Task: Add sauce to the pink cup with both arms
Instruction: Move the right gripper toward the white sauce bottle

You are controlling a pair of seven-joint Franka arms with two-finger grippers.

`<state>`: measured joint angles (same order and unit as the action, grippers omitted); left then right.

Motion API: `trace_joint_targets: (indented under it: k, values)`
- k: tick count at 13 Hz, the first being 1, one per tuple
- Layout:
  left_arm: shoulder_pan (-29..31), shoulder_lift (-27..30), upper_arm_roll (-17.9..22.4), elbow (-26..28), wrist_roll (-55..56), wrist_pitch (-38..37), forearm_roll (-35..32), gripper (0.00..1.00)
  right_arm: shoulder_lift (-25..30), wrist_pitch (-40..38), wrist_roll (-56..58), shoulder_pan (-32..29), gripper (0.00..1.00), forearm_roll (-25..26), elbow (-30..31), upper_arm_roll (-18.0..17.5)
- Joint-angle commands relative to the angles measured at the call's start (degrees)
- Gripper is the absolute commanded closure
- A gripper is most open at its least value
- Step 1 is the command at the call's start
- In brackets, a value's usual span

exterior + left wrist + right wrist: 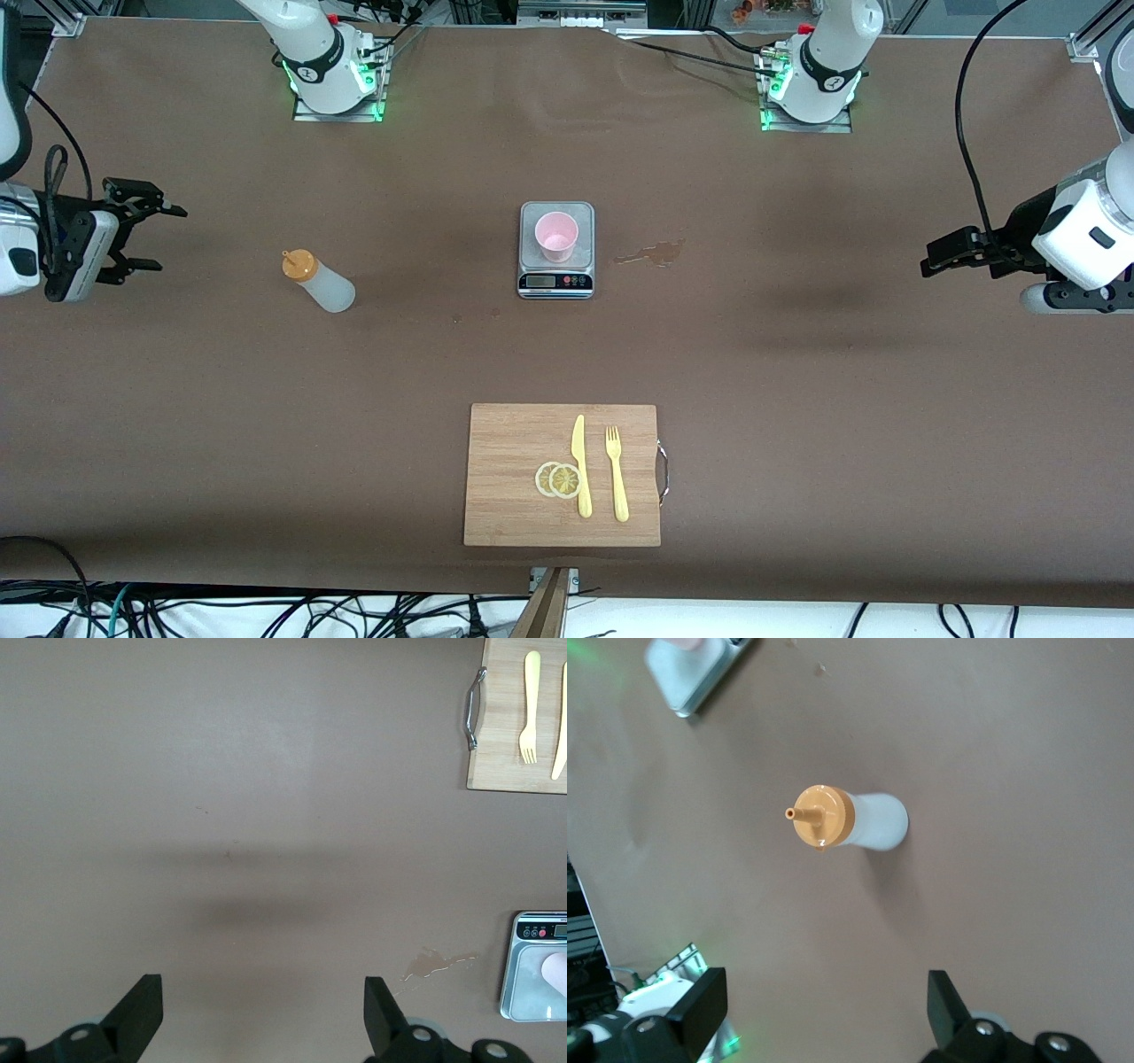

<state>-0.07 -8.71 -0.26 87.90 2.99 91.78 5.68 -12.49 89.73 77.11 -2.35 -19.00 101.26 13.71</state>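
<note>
The sauce bottle, whitish with an orange nozzle cap, stands upright on the brown table toward the right arm's end. The pink cup sits on a steel kitchen scale at mid-table. My right gripper hangs open over the table edge at its own end, apart from the bottle. The right wrist view shows the bottle ahead of the open right gripper. My left gripper hangs open over its end of the table. In the left wrist view the left gripper has only bare table between its fingers, and the scale is at the frame's edge.
A wooden cutting board lies nearer the front camera than the scale, bearing a yellow knife, a yellow fork and two lemon slices. A small wet stain marks the table beside the scale, toward the left arm's end.
</note>
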Motion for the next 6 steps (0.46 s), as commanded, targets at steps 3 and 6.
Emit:
trace_joint_targets:
  k: [3,6]
  values:
    - [0.4,-0.3,-0.6,-1.4,-1.5,-0.9,-2.2,0.00,-8.8,0.6,21.5,-4.5,0.00,-12.3,-0.2,0.0]
    - [0.4,-0.7,-0.7,-1.8,-1.5,-1.2,-2.5,0.00,-15.6,-0.3,38.3,-7.2,0.00,-21.6,-0.1,0.0]
